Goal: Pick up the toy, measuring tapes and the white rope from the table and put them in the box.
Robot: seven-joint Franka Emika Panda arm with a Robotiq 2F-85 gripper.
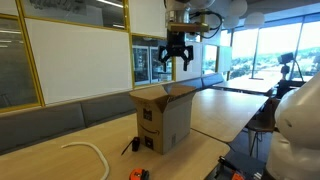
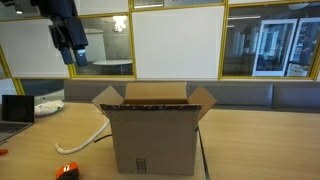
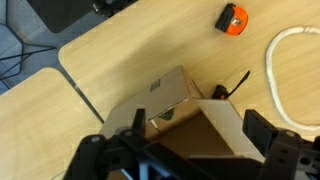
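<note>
Wrist view: gripper [image 3: 182, 145] spread open, empty, above cardboard box [image 3: 175, 100]; in an exterior view white rope [image 2: 85, 140] and orange measuring tape [image 2: 68, 171] lie left of it on table [image 2: 260, 140]; limp rope might snag a flap.

A light wooden counter [image 1: 238, 112] stands beside a long grey upholstered bench [image 1: 70, 112], which runs below yellow-framed glass partitions [image 2: 175, 40]. In an exterior view, bright daylight comes through tall windows [image 1: 262, 45] at the far end.

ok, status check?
Gripper open, empty, high above box. White rope, orange measuring tape on table beside it. Flaps open, no obstruction visible.
</note>
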